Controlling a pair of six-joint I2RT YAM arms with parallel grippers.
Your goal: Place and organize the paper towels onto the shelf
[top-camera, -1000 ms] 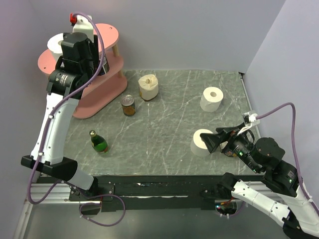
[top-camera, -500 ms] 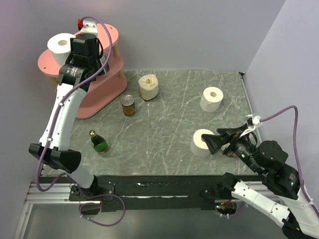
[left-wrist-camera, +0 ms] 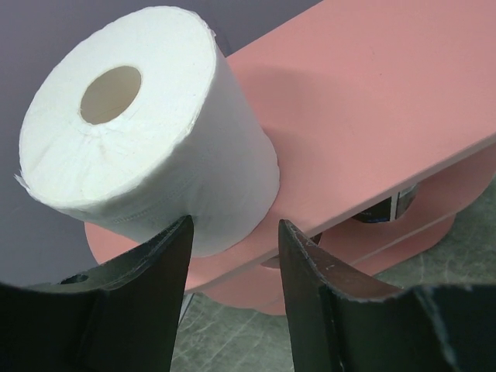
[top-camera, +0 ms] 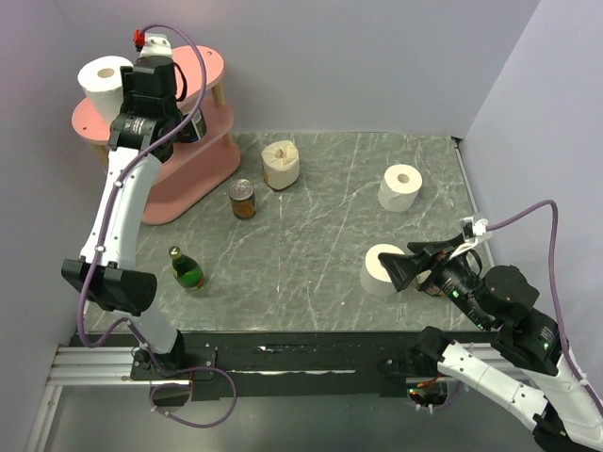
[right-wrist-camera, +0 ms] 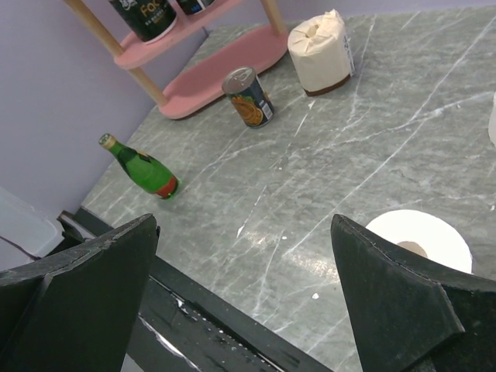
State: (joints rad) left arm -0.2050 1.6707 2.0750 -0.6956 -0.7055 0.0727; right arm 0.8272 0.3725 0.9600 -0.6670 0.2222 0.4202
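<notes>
One paper towel roll (top-camera: 102, 80) (left-wrist-camera: 147, 124) stands upright on the left end of the pink shelf's top board (top-camera: 205, 68) (left-wrist-camera: 372, 101). My left gripper (top-camera: 132, 94) (left-wrist-camera: 234, 225) hovers just short of it, open, with nothing between its fingers. A second roll (top-camera: 382, 268) (right-wrist-camera: 422, 236) stands on the table right by my right gripper (top-camera: 396, 271) (right-wrist-camera: 244, 221), which is wide open and empty. A third white roll (top-camera: 399, 186) stands at the far right. A cream roll (top-camera: 281, 163) (right-wrist-camera: 319, 53) sits near the shelf.
A labelled can (top-camera: 243, 199) (right-wrist-camera: 248, 96) stands in front of the shelf. A green bottle (top-camera: 187, 268) (right-wrist-camera: 141, 167) stands at the front left. Dark cans (top-camera: 193, 122) occupy the shelf's middle board. Walls close in behind and to the right.
My left gripper has come down near the roll on the top board, which now shows in full at the board's left end. The right arm has hardly moved.
</notes>
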